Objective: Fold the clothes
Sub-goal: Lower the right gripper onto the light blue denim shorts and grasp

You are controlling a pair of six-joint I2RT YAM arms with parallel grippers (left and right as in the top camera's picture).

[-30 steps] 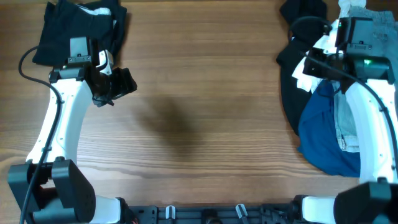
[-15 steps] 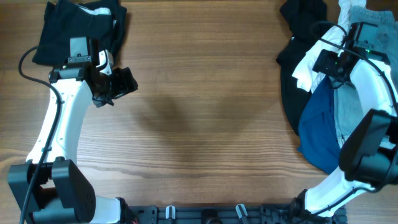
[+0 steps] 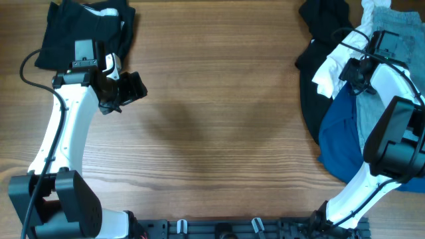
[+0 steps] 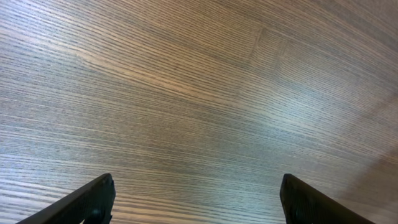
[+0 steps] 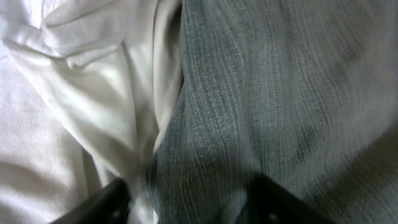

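The pale denim shorts (image 3: 393, 41) lie crumpled on the clothes pile at the far right, over a white garment (image 3: 327, 74), a royal blue garment (image 3: 340, 143) and a black garment (image 3: 311, 93). My right gripper (image 3: 362, 73) is down in the pile. In the right wrist view it (image 5: 193, 202) is open, its fingertips (image 5: 109, 199) pressed into the cloth, with a denim fold (image 5: 280, 93) between them and white cloth (image 5: 81, 93) to the left. My left gripper (image 3: 133, 89) is open and empty above bare wood (image 4: 196, 202).
A folded black garment with a bit of white (image 3: 80, 30) lies at the far left corner, just behind the left arm. The wooden table (image 3: 212, 119) runs between the two arms. The clothes pile reaches the right edge.
The right arm has swung and turned at the wrist, and its gripper has gone down into the pile onto the denim. The left arm has not moved.
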